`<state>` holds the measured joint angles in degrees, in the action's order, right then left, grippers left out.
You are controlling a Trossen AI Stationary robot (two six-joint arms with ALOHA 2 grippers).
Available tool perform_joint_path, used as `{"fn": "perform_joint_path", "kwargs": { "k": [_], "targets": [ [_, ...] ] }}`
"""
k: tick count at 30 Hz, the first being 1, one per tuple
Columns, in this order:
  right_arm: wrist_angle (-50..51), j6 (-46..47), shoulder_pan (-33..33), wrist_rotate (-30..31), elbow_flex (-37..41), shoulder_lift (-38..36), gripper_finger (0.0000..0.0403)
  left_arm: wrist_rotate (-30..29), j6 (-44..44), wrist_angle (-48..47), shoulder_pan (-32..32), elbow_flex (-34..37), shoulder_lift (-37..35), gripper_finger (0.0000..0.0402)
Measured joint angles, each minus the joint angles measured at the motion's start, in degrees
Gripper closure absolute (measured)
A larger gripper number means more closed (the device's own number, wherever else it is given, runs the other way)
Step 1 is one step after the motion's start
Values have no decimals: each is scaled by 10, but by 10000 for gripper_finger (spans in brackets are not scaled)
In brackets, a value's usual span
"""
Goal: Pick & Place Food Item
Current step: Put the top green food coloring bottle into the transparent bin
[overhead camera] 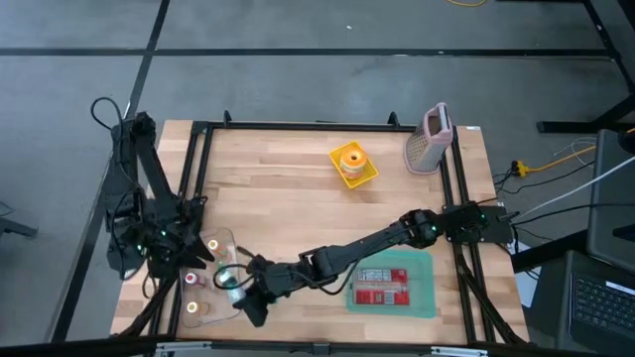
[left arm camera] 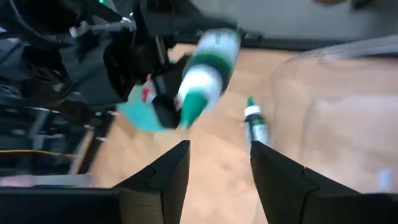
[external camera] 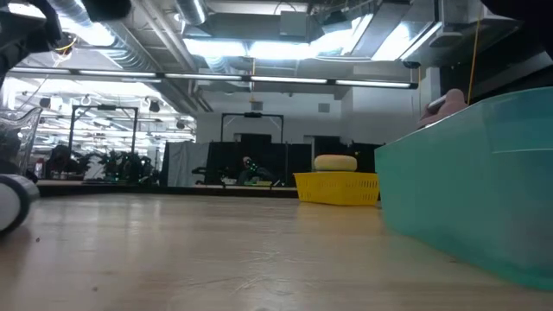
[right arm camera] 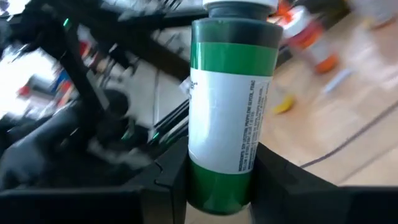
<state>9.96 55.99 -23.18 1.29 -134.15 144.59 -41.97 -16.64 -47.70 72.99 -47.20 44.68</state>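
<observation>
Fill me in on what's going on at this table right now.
The right claw is shut on a green bottle with a white label, reached across toward the table's front left corner. The left claw stands open there beside a clear plastic container, facing the bottle, holding nothing. A smaller green-tipped bottle lies on the wood beside it. Farther off sit a teal bin, a yellow tray with a round food item, and a grater.
</observation>
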Motion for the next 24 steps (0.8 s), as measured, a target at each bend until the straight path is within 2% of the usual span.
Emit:
{"fn": "perform_joint_path", "kwargs": {
  "k": [4, 11, 15, 20, 24],
  "targets": [
    [-19, -10, 0, -59, 0, 0, 281, -33, -41, 17, 0, 0, 46, 228],
    [-18, -17, 5, -96, 0, 0, 281, -34, -46, 35, -7, -34, 106, 199],
    [-16, -18, 6, -114, 0, 0, 281, -40, -82, 65, -16, -48, 117, 192],
    [-16, -25, 6, -114, 0, 0, 281, 12, -135, 128, -30, -50, 117, 198],
    [-16, -26, 6, -114, 0, 0, 285, 51, -140, 130, -44, -50, 117, 202]
  ]
}}
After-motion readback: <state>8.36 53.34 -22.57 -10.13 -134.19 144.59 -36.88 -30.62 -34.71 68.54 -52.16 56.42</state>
